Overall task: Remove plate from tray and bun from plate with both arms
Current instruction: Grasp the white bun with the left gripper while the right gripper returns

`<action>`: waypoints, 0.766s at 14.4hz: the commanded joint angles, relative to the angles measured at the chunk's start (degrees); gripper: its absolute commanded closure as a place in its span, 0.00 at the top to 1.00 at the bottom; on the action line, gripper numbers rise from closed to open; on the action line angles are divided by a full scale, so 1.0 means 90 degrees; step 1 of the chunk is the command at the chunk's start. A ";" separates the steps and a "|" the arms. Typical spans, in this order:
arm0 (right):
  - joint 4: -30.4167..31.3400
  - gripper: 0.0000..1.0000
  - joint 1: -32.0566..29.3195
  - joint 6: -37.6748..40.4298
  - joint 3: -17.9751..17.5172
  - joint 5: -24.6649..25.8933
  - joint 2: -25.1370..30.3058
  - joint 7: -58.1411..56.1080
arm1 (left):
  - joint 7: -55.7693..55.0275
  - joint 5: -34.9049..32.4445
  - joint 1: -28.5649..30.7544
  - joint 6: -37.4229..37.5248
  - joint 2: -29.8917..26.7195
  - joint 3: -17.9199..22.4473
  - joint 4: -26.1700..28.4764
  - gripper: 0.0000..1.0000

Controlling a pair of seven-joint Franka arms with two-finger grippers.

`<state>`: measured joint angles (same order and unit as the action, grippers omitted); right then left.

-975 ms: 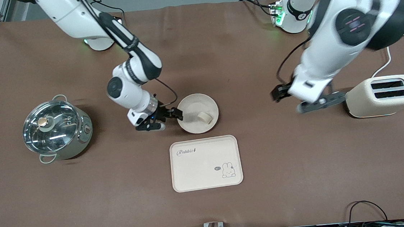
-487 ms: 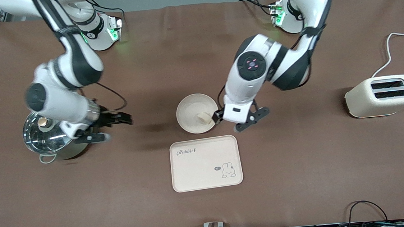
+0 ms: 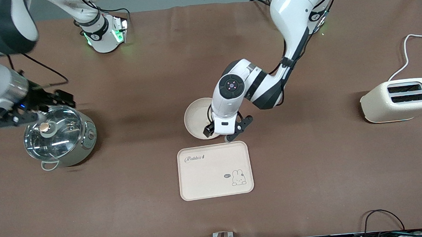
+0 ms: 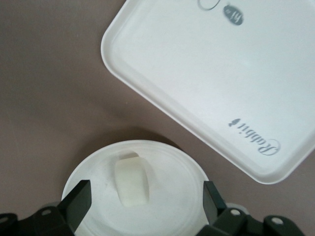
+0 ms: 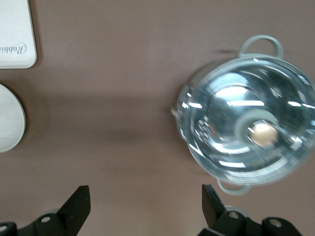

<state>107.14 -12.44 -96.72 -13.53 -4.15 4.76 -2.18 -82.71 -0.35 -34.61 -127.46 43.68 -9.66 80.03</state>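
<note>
Left gripper (image 3: 217, 130) now over plate (image 3: 195, 116), brown table (image 3: 313, 170)

Lidded steel pot (image 3: 59, 140), rabbit tray (image 3: 215, 170), cream toaster (image 3: 401, 99)

On my desk (image 3: 313, 170) I count one plate (image 3: 192, 114); one bun (image 4: 131, 181) lying on it; one tray (image 3: 215, 170) with a rabbit drawing; one lidded pot (image 3: 60, 136); one toaster (image 3: 401, 99); two arms, both mine.
</note>
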 commanded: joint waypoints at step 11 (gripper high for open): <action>-0.1367 1.00 -0.0414 0.1020 -0.0108 0.0363 0.0223 -0.0079 | -0.0605 -0.0049 -0.0470 -0.0379 0.0733 0.0106 -0.0132 0.72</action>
<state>97.56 -14.68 -89.25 -13.56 -2.00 7.88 -2.55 -87.20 -0.35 -37.98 -130.69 49.67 -9.50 79.88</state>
